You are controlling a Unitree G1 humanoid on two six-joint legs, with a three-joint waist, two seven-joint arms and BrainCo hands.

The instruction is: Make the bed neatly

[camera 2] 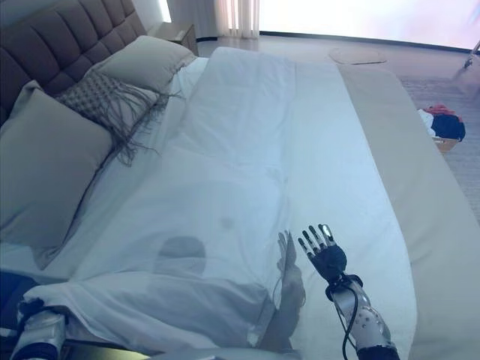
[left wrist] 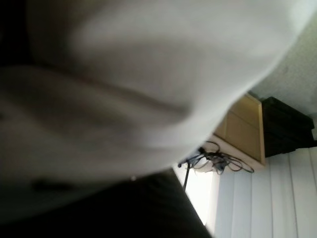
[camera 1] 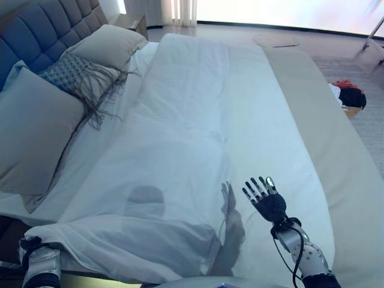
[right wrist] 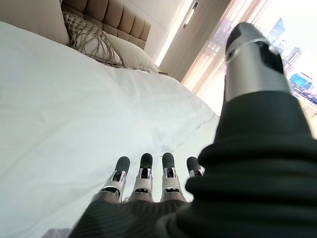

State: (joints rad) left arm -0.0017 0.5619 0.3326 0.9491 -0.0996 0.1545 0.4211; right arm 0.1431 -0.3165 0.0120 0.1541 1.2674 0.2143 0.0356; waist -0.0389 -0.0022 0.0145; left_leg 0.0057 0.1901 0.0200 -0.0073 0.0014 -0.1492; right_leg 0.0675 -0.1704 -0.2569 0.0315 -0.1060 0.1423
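One wide bed [camera 1: 360,198] fills the room in front of me, and on it lies one white duvet [camera 1: 180,150], spread from the near edge, where it bunches in a loose roll, up toward the head, with a long fold running down its middle. I count three pillows at the head end: one large plain pillow [camera 1: 30,132] nearest, one fringed cushion [camera 1: 78,75] behind it with its tassels trailing over the sheet, and one more plain pillow [camera 1: 111,42] farthest back, all against one tufted headboard [camera 1: 36,30]. The right hand [camera 1: 264,197] is over the duvet with its fingers [right wrist: 143,173] straight and spread, gripping nothing; the white cloth stretches flat ahead of the fingertips, and the pillows lie far beyond them toward the little-finger side. The left hand [camera 1: 39,264] is at the near corner of the bed, its fingers buried under the bunched duvet edge, so I cannot tell whether they are closed on the cloth. Past the bed's foot end one basket of clothes [camera 1: 348,96] stands on the floor. I can read no writing or labels anywhere.
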